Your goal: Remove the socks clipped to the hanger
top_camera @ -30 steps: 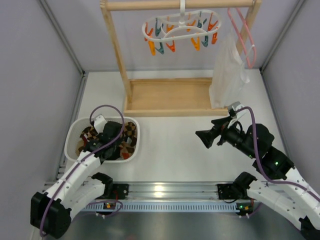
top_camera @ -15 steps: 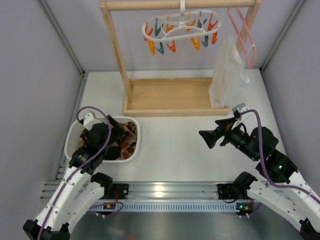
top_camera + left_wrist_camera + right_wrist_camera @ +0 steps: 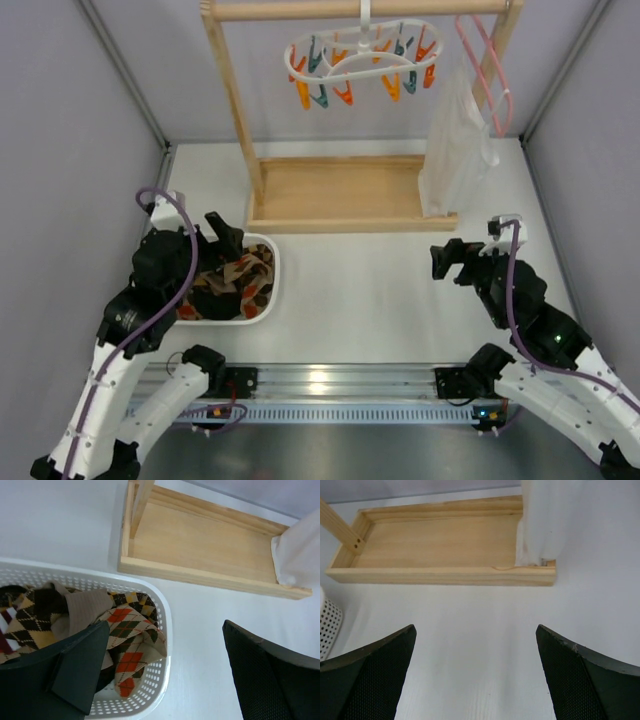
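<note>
Black left gripper [image 3: 165, 627]: you find it at 9 o'clock in the top view, above the basket [image 3: 277, 270]. Its fingers stand wide apart, released, one over the socks [image 3: 131, 630], the other over bare table [image 3: 370, 290].
White basket: perforated plastic, standing on the table at 8 o'clock, near the rack [image 3: 345, 190] and at 7 o'clock of its base.
Argyle socks: every one you can see lies heaped in the basket, in brown, tan, navy and orange. One with orange diamonds lies against the basket wall on the 3 o'clock side.
Wooden rack: at 12 o'clock, with a shallow tray base on the table, an upright post on the left and a rail across the top.
Hanger [image 3: 294, 64]: a white oval ring hooked on the rail at 12 o'clock, well apart from the socks. Orange and teal pegs [image 3: 303, 96] dangle from it.
Pink hanger [image 3: 483, 60]: on the same rail at 1 o'clock, just beside the ring.
White bag [image 3: 455, 140]: it hangs under the pink hanger, and its lower end meets the 3 o'clock end of the tray.
Right gripper [image 3: 475, 628]: at 3 o'clock, above bare table, facing the tray. Its fingers are spread wide, released.
</note>
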